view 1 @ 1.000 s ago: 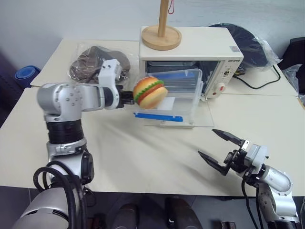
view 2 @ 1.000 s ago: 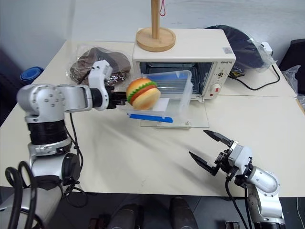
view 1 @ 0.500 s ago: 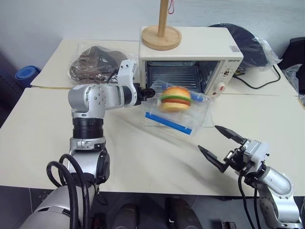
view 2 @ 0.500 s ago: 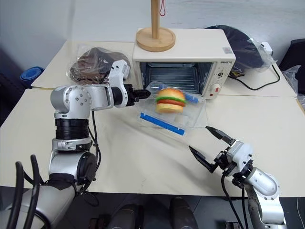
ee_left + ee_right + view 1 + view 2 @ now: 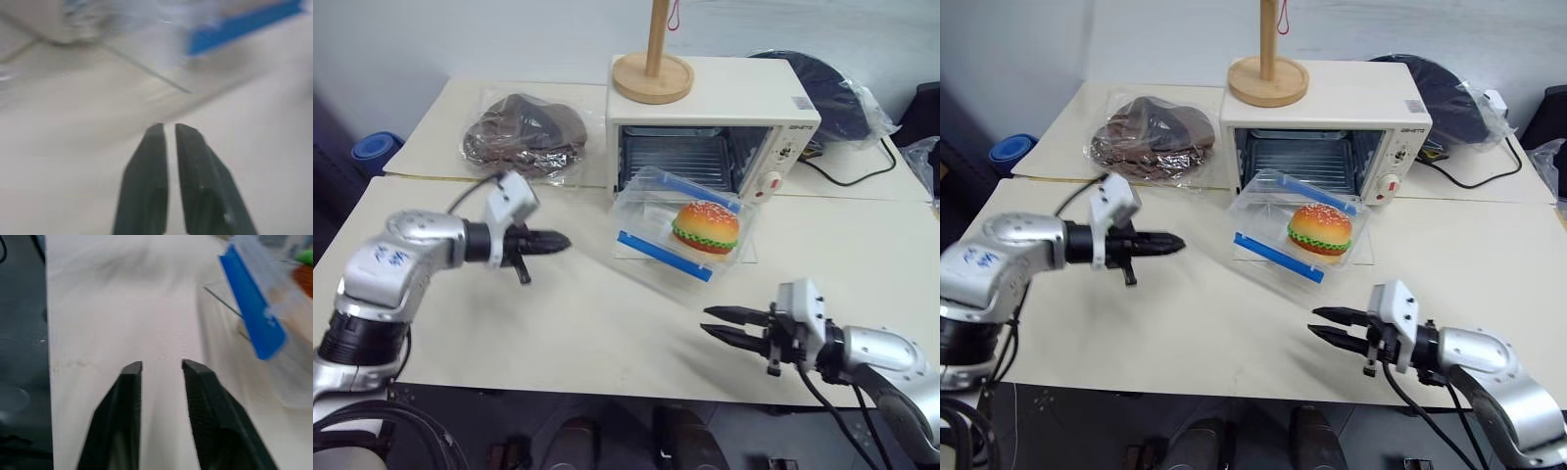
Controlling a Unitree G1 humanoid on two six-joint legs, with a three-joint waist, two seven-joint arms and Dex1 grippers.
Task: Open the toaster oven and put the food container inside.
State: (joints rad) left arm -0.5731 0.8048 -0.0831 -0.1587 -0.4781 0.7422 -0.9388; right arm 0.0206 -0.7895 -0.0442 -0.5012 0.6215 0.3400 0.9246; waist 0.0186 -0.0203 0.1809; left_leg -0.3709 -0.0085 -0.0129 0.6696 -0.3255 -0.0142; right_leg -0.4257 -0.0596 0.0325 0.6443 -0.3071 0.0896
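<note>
Left gripper (image 5: 563, 240): fingers closed together, holding nothing, pointing level toward the food container from the robot's left, well apart from it, above the table (image 5: 558, 323). Right gripper (image 5: 708, 324): fingers nearly closed with a narrow gap between them, holding nothing, near the front edge of the table, pointing to the robot's left.

Remaining items, largest first:

1. Table: cream-white top; a seam separates the front section from the rear section.
2. Toaster oven (image 5: 715, 103): cream-white, at the rear centre. Its glass door (image 5: 744, 253) is open and lies flat on the table. The wire rack inside is visible. The red knob (image 5: 771, 182) is on the right control panel.
3. Clear bag of dark brown material (image 5: 524, 132): on the rear section, to the robot's left of the oven.
4. Food container (image 5: 680, 230): clear plastic with blue clip strips. It rests tilted on the lowered door, just in front of the oven opening, not inside. A toy hamburger (image 5: 706, 226) is visible within.
5. Wooden stand (image 5: 652, 73): round base with an upright post, on top of the oven.
</note>
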